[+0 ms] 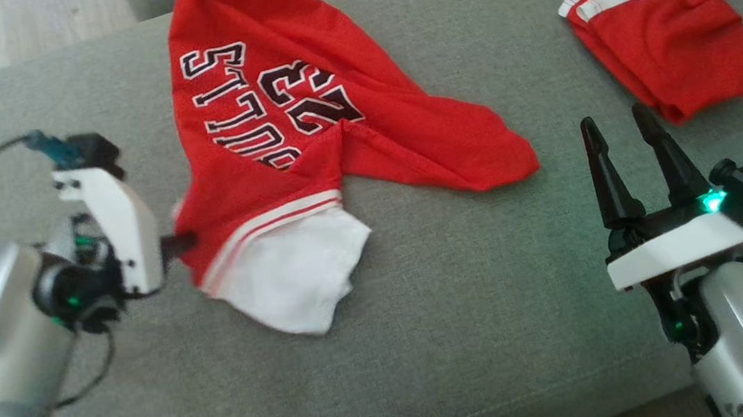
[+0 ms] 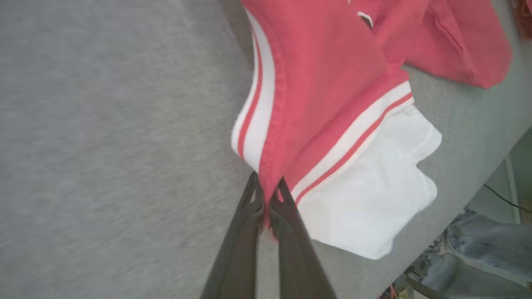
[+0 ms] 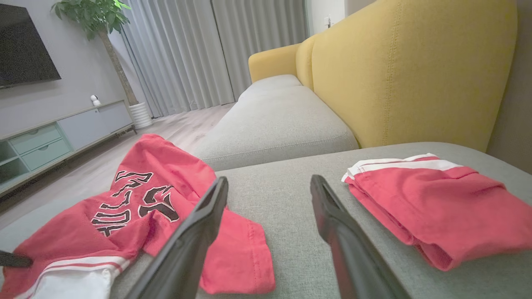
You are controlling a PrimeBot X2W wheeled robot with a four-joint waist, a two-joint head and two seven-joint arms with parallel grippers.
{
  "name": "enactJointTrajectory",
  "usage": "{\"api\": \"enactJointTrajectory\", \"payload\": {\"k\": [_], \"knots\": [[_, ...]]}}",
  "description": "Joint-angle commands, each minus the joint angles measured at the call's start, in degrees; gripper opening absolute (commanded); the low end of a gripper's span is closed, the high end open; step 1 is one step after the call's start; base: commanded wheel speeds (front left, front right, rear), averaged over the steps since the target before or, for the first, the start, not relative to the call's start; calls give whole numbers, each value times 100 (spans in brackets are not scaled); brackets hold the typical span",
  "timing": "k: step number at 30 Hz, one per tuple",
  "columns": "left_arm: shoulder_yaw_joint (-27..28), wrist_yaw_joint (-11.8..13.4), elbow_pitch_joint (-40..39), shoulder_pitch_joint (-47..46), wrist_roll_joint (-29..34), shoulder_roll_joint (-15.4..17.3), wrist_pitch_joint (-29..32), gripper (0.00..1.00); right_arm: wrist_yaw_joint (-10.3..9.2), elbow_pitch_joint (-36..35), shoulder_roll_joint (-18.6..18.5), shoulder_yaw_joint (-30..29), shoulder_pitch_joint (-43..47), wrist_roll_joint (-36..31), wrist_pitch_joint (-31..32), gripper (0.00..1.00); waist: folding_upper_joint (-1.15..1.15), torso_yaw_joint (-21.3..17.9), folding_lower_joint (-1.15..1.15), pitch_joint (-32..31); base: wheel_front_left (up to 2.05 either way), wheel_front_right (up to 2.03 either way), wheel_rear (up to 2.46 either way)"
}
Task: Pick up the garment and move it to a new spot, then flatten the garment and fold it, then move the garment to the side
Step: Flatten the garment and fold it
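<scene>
The garment [image 1: 306, 125], a red jersey with black lettering and a white-striped hem over a white lining, lies crumpled on the grey cushion [image 1: 465, 296]. My left gripper [image 1: 183, 242] reaches in from the left and is shut on its lower left hem; in the left wrist view the fingers [image 2: 249, 216] pinch a red fold of the garment [image 2: 328, 83] between them. My right gripper [image 1: 614, 118] stands open at the lower right, fingers up, apart from the cloth. In the right wrist view the garment [image 3: 166, 187] lies left of the right gripper [image 3: 270, 180].
A folded red piece with white stripes [image 1: 666, 35] lies at the far right of the cushion, also in the right wrist view [image 3: 424, 195]. A yellow backrest [image 3: 411, 70] rises behind it. Wooden floor [image 1: 8, 26] lies beyond the far left edge. Blue denim [image 2: 478, 249] shows below the cushion's edge.
</scene>
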Motion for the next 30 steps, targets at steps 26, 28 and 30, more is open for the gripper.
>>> {"api": "enactJointTrajectory", "payload": {"k": [26, 28, 30], "knots": [[-201, 22, 1542, -919, 1134, 495, -2791, 100, -4, -151, -245, 256, -7, 64, 147, 100, 0, 242, 0, -396, 0, 0, 0], [-160, 22, 1370, -858, 1164, 506, -3230, 100, -4, -187, -266, 213, 83, 55, 124, 100, 0, 308, 0, -502, 0, 0, 0], [-66, 130, 1131, -737, 1194, 529, -3729, 100, -4, -239, -267, 179, 169, 42, 107, 100, 0, 369, 0, -580, 0, 0, 0]]}}
